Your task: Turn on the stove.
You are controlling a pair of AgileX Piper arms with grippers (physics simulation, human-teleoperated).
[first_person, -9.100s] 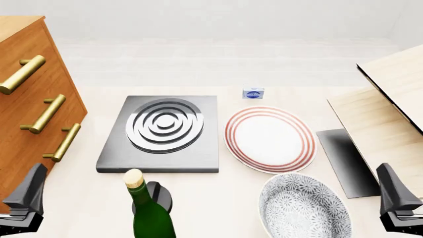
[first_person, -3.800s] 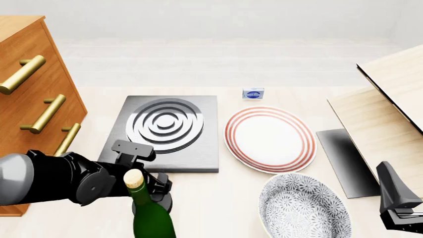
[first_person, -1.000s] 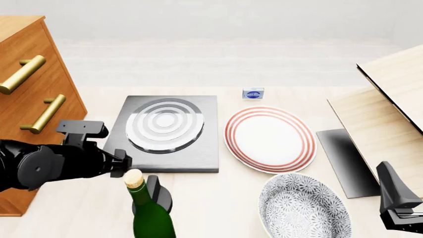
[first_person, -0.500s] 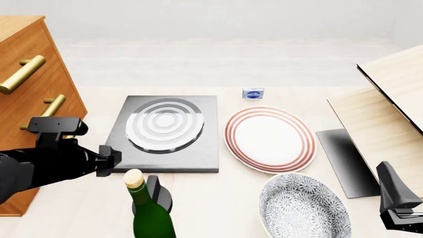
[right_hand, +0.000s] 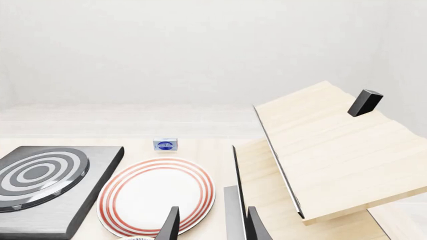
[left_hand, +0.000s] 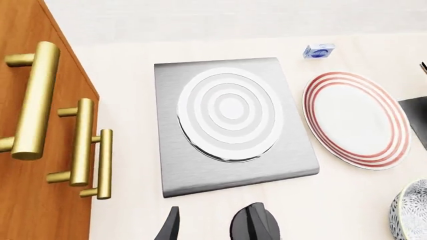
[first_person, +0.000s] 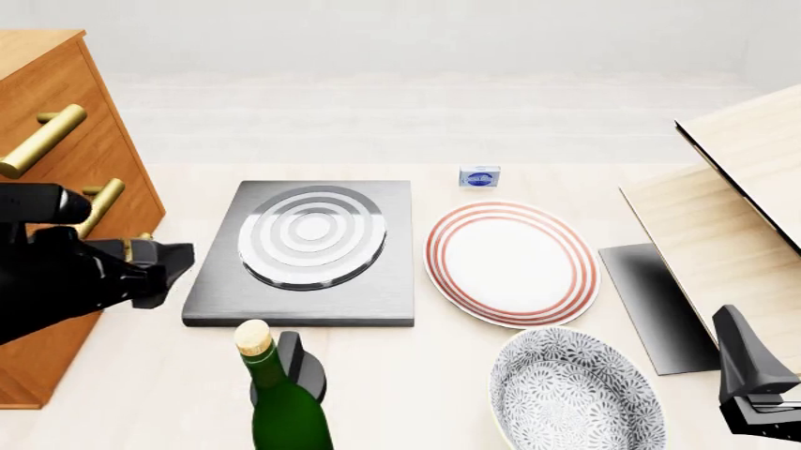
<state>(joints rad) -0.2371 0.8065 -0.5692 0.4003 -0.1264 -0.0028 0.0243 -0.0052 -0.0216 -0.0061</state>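
The stove (first_person: 219, 300) is a flat grey slab with pale concentric burner rings, left of the table's centre; it also shows in the left wrist view (left_hand: 170, 170). Its small black knob (first_person: 300, 367) sits just in front of the slab, partly hidden by a green bottle (first_person: 285, 408). In the left wrist view the knob (left_hand: 255, 225) lies close to the fingers. My left gripper (first_person: 169, 265) is open and empty, left of the stove beside the cabinet. My right gripper (first_person: 751, 398) is open and empty at the front right.
A wooden cabinet (first_person: 51, 141) with brass handles stands at the left. A white plate with red rings (first_person: 513, 258) and a patterned bowl (first_person: 579, 389) lie right of the stove. A small blue box (first_person: 478, 176) sits behind. Tilted wooden boards (first_person: 738, 206) and a dark slab (first_person: 651, 300) are at the right.
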